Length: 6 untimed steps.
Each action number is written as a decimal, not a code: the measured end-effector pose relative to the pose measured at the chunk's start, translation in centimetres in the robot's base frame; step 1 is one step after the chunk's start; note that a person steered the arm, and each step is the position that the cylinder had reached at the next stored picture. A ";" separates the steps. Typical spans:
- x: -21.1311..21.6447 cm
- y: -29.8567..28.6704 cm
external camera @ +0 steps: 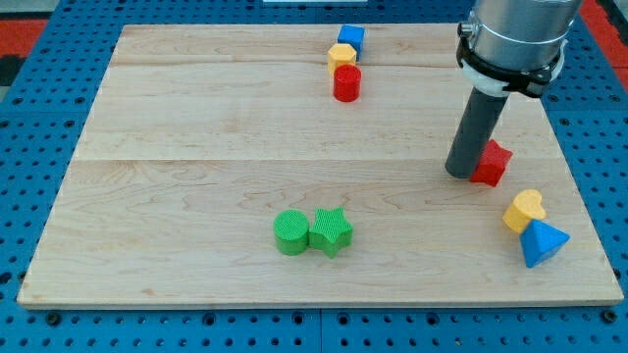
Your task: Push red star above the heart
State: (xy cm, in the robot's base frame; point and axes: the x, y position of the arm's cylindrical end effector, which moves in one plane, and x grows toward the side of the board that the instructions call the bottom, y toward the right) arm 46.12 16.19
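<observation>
Although nothing here is acting as a container, the wooden table (196, 127) is carrying every block loose on its surface. Starting at the view's left, a green cylinder (289, 232) and a green star (332, 231) are sitting pressed together near the bottom edge, well apart from the work. Toward the top, a blue cube (351, 39), a yellow block (341, 56) and a red cylinder (346, 83) are lining up in a tight cluster, also out of the way. Further right, my tip (461, 173) is resting against the left side of the red star (492, 163), probably placed there to shove it rightward. There is no claw on this arm, only the rod, so nothing is being held. The yellow heart (524, 211) is lying below and right of the star, touching a blue triangular block; the star is seemingly already sitting nearly above the heart.
</observation>
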 end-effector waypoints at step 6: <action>-6.0 0.0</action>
